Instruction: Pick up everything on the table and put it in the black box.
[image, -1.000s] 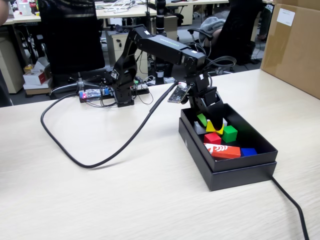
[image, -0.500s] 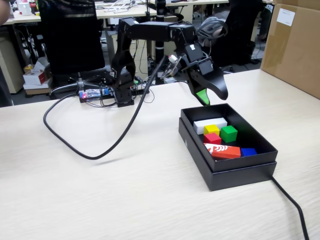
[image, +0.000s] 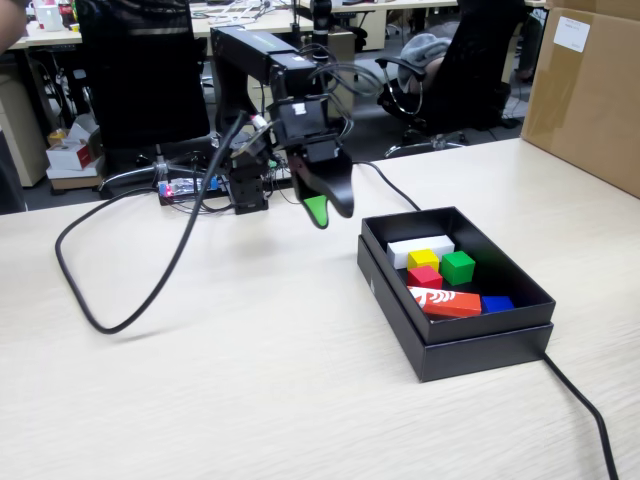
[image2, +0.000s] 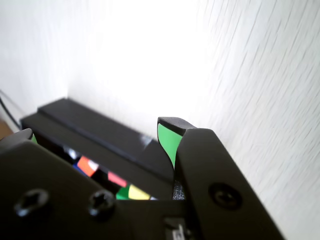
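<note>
**Inspector:** Where are the cubes found?

**Assistant:** All three are seen inside the black box (image: 455, 345), at its far end: the yellow cube (image: 423, 259), the red cube (image: 425, 277) and the green cube (image: 459, 267), close together beside a white block (image: 418, 246). No cube is seen on the surface (image: 250, 390).

**Inspector:** And the hand?

**Assistant:** The hand (image: 322, 208) is held above the surface, left of the box. Nothing is gripped; in the wrist view the jaws are parted.

**Inspector:** The step in hand?

**Assistant:** The loading is judged complete. Only a retreat to rest is called for, clear of the cable (image: 140, 290).
</note>
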